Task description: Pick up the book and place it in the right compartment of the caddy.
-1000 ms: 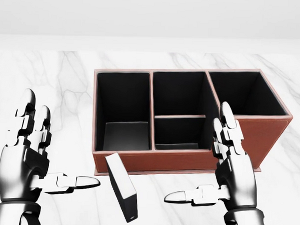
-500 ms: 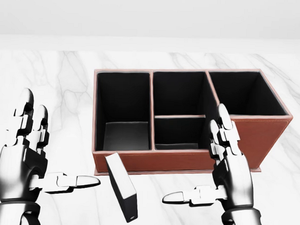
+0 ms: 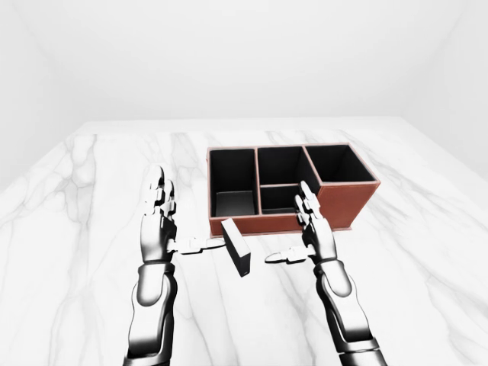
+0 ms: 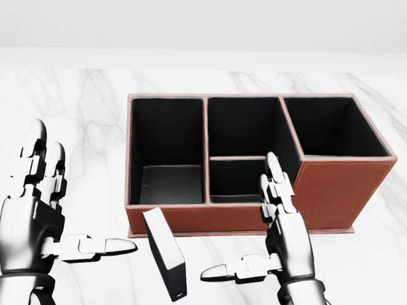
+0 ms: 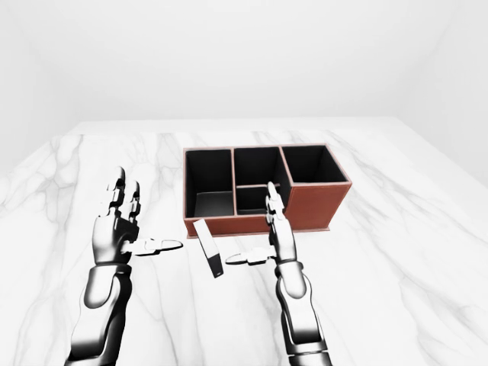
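Left-eye view: both arms are cut off at the bottom edge, so nothing above the forearms shows. The book (image 3: pixel 236 247) stands on the marble counter (image 3: pixel 76 213) at lower centre, just below the caddy (image 3: pixel 347 200); its cover markings are too small to read. The left hand (image 3: pixel 162 225) and right hand (image 3: pixel 311 229) flank it, each apart from it, fingers spread and thumbs pointing inward.

Head view: the left hand (image 4: pixel 38 207) is cropped at the bottom edge, and so is the right hand (image 4: pixel 274 228). The right hand's raised fingers (image 4: pixel 275 178) cover part of the caddy's near wall and of the small lower-middle compartment. The caddy's interior is dark, so its floors are hard to make out except in the left compartment. The book (image 4: pixel 165 253) is a thin dark slab standing on edge, its long axis running from the upper left, near the caddy's lower-left corner, down to the lower right toward the frame bottom; its pale face is turned up. Neither thumb touches it, and both hands are open and hold nothing.

Right-eye view: the same layout shifted left; the right compartment (image 5: pixel 309 164) at the caddy's right end appears empty.
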You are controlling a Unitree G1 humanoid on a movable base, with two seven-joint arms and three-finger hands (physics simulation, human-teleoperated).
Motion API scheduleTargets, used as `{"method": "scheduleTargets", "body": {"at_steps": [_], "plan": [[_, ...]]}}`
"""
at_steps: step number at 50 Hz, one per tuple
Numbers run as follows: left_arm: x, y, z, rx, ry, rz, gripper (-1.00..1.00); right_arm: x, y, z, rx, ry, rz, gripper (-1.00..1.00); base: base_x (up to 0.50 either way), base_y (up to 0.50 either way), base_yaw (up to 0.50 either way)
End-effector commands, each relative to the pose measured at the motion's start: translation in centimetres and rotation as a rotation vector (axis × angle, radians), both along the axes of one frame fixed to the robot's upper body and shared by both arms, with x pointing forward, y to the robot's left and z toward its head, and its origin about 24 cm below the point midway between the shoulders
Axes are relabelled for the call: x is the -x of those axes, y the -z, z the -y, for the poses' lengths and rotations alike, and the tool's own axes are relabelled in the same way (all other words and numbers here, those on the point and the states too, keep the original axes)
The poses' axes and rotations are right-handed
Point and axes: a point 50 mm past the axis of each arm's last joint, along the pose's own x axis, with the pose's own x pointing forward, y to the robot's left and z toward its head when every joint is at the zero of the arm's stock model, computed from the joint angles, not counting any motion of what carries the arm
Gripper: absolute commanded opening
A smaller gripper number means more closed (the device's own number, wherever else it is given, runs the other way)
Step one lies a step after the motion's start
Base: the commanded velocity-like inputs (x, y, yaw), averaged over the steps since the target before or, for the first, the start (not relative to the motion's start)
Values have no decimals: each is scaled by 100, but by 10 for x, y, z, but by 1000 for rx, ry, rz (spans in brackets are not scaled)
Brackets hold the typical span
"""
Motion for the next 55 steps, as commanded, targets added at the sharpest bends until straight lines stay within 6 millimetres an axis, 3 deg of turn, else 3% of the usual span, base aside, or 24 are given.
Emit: {"method": "scheduleTargets", "body": {"at_steps": [1,18,29,55], "plan": [[0,1,1,13,18,-3,100,-4,8,-6,10,-10,-33,100,0,0,0],[0,1,2,10,21,-2,100,-5,13,-23,17,-39,-56,100,0,0,0],[0,0,1,8,21,-1,100,-3,29,-31,31,-51,-121,100,0,0,0],[0,3,1,9,24,-12,100,8,45,-52,54,-97,-187,100,0,0,0]]}}
